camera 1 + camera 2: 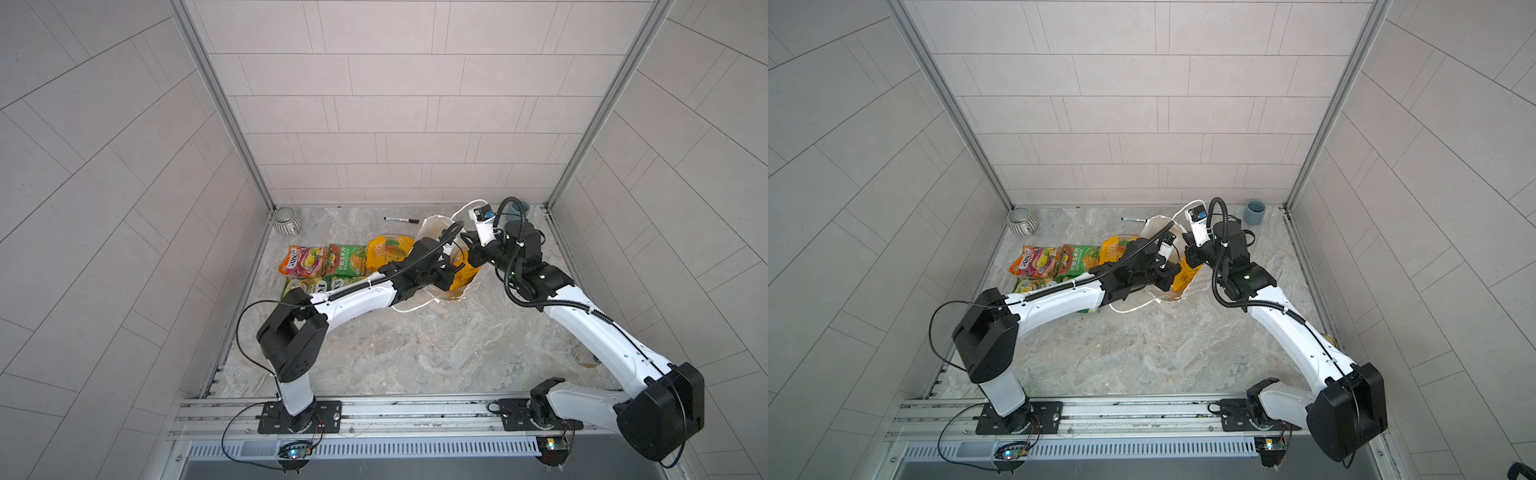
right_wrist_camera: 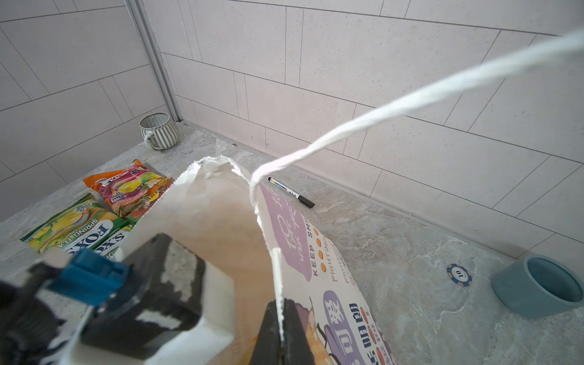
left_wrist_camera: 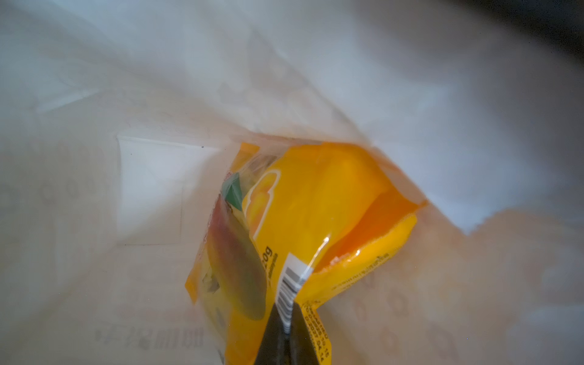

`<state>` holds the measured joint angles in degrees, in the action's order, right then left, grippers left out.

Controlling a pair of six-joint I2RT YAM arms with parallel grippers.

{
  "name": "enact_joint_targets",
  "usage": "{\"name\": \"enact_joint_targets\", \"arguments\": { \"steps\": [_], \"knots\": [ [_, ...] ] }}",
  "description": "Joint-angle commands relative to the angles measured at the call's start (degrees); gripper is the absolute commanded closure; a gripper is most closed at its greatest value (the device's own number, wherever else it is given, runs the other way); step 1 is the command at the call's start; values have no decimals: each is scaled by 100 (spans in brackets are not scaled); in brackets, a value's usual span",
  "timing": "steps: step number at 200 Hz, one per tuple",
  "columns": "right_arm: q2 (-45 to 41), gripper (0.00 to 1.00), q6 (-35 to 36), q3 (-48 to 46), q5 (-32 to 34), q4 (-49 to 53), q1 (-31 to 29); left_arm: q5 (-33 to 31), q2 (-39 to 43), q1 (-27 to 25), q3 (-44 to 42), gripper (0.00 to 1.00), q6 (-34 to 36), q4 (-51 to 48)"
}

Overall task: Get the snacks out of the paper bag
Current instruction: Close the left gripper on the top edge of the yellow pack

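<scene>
Left wrist view looks inside the paper bag [image 3: 151, 189], where the left hand [image 3: 287, 316] has its fingertips pressed together on the barcoded edge of one pinched yellow packet [image 3: 316, 205]; this packet's long axis runs from the hand toward the bag's bottom.

Right wrist view shows the right hand [image 2: 280, 319] clamped on the bag's rim beside the purple printed face; one white cord handle [image 2: 379, 110] stretches up from that rim.

Both top views show the bag right of centre at the far side of the counter [image 1: 415, 340], its mouth turned toward the left arm; whether it stands upright or leans, I cannot tell. Five packets lie flat to its left: one orange-and-magenta packet [image 1: 302, 261], three green packets [image 1: 347, 259], and one second yellow packet [image 1: 388, 249] just beside the bag. Also there: one marker pen [image 1: 401, 219], one ribbed mug [image 1: 286, 221], one blue-grey cup [image 1: 1254, 212].
</scene>
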<state>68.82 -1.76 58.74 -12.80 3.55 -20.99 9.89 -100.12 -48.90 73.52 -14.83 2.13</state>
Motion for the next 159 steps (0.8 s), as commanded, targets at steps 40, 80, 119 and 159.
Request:
{"name": "enact_joint_targets", "arguments": {
  "steps": [40, 80, 119, 159],
  "knots": [
    [-51, 100, -51, -64, 163, 49, -9, -57, 502, -62, -98, 100, 123, 518],
    [-95, 100, -123, -86, 260, 49, 59, -153, 589, -51, -245, 100, 200, 497],
    [-131, 100, -192, -38, 493, 132, 157, -194, 640, -58, -401, 100, 267, 453],
    [-101, 100, -181, 19, 485, 124, 165, -182, 799, -58, -346, 100, 348, 359]
  ]
}}
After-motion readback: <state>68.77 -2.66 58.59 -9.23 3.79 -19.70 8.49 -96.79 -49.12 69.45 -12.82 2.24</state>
